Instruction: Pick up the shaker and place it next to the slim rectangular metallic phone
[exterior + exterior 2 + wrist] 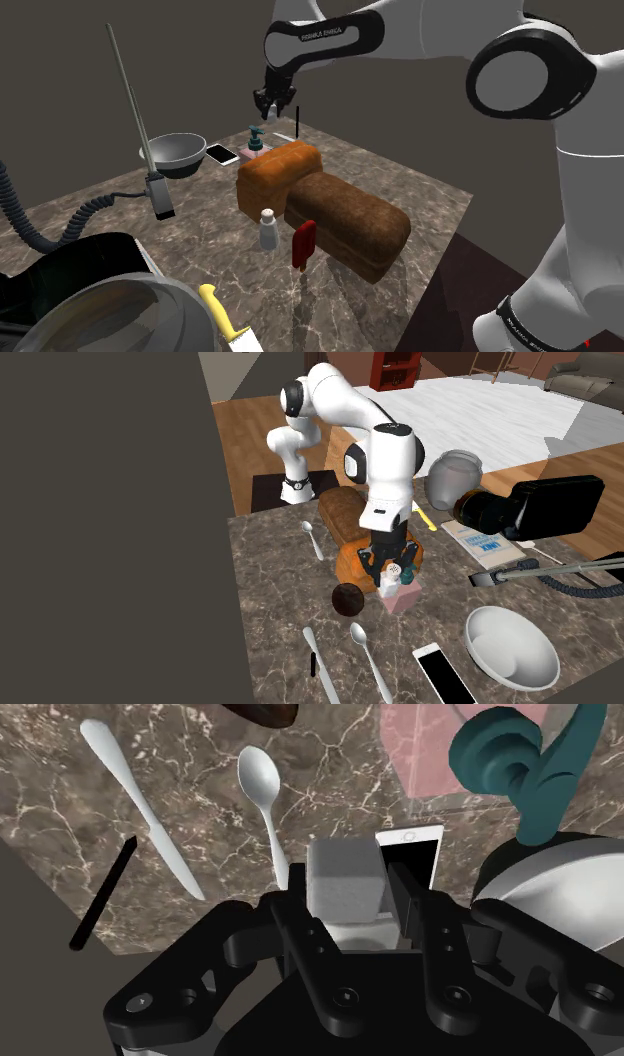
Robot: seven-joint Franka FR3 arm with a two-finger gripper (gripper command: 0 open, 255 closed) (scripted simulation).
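Jaws of the black gripper (272, 104) are closed on the shaker (345, 884), one finger on each side, and from where I stand it hangs in the air over the far end of the surface (430, 195), just above the soap pump (257, 142). Its long axis runs along the fingers, roughly up and down. A blocky pale grey end points away from the palm toward the surface and a white part sits nearer the palm; I cannot tell which end is the cap. The slim phone (443, 674) lies flat below and beyond it, a white frame round a black screen, beside the one round grey bowl (512, 647). The surface is brown stone veined with white. The pump is teal with a curved spout on a pink block. Two bread loaves lie side by side, one orange-brown (278, 170) and one darker (350, 225). A standing shaker (267, 230), grey with a white top, is upright next to them, near a red ice lolly (304, 243). Two pale spoons (312, 539) (365, 647), one white knife (140, 794) and one thin black stick (103, 894) lie flat.
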